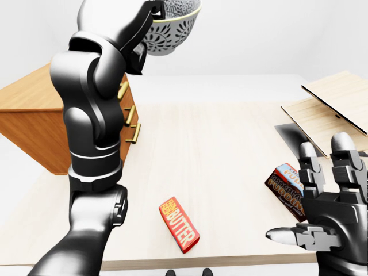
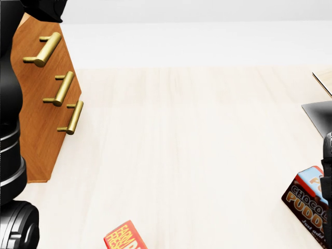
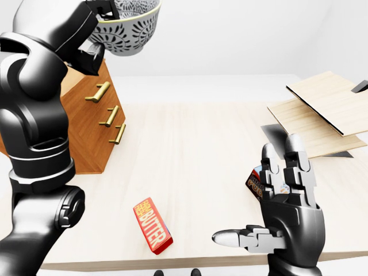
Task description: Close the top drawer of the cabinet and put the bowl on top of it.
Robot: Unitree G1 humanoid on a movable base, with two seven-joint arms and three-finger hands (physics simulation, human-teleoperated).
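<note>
A patterned grey bowl [image 3: 129, 26] with a yellow rim hangs high at the top of both eye views. My left hand [image 1: 150, 10] is shut on its rim, partly cut off by the view's top edge. The bowl is above and just right of the wooden cabinet [image 1: 34, 115], near its handle side. Three brass handles [image 2: 42, 50] line up on the cabinet's flat face, and no drawer stands out. My right hand [image 3: 282, 207] is open with spread fingers at the bottom right, holding nothing.
On the pale table [image 1: 218, 149] lie a red butter box [image 1: 179, 224] near the bottom edge and a chocolate pudding box [image 2: 306, 205] by my right hand. Wooden boards [image 1: 333, 103] and a dark grey slab [image 2: 319, 116] sit at the right.
</note>
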